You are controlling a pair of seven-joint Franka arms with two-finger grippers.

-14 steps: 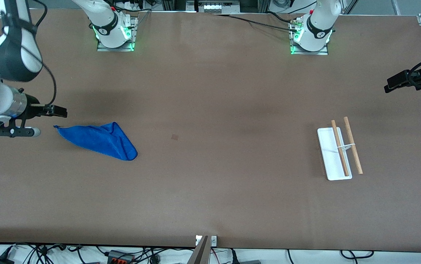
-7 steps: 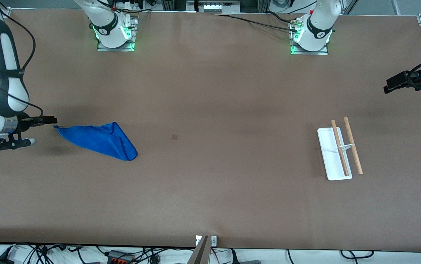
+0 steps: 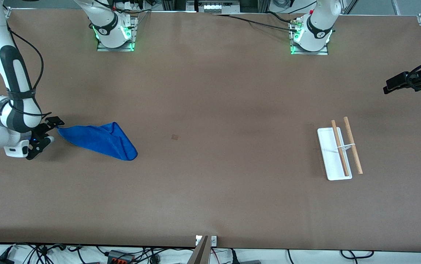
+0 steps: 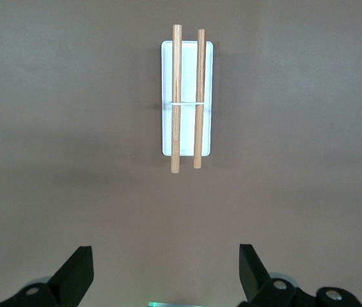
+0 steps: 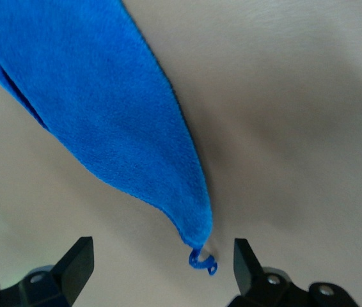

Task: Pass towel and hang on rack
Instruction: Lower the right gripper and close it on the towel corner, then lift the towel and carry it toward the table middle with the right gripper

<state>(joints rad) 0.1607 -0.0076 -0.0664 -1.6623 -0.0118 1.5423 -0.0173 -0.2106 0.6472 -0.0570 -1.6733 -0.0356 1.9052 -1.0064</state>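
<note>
The towel [image 3: 98, 140] lies crumpled flat on the counter [image 3: 210, 190] toward the right arm's end, its pointed corner with the tiny loop [image 5: 202, 261] aimed at the right claw [image 3: 47, 130]. That claw sits low at this corner, fingers spread wide, the loop between them and not gripped. The rack [image 3: 338, 152] stands well apart toward the left arm's end. The left claw [image 4: 165, 275] waits above it, wide open, holding nothing.
</note>
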